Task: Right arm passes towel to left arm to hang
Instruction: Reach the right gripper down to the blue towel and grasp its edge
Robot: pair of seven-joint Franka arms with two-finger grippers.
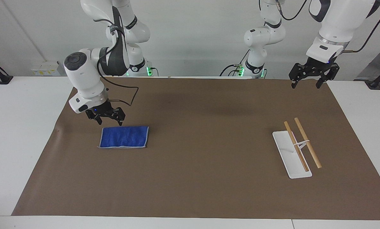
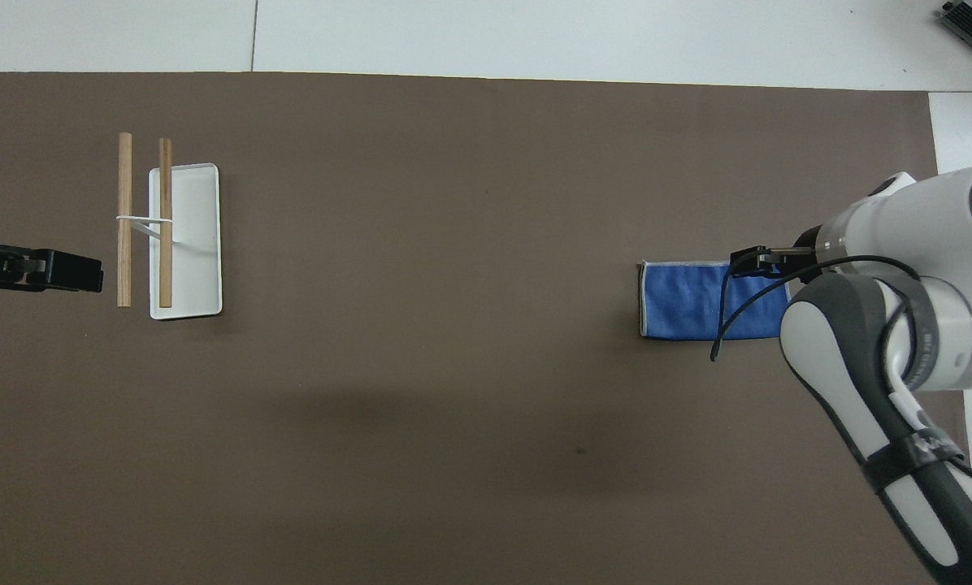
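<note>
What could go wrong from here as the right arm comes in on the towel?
1. The right gripper, open, hovers over one short end of the towel, which lies flat on the brown mat; a pinch there may miss the cloth or catch the mat.
2. Gripped by one end, the towel may droop, making the handover to the waiting left gripper harder.

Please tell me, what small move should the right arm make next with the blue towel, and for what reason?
Probably lower the right claw onto the towel and close on the edge nearest the robots. The claw hangs open well above the towel, not touching it, and the towel lies flat on the brown mat. The left claw waits, open, above its own end, so the handover cannot start before a lift.
</note>
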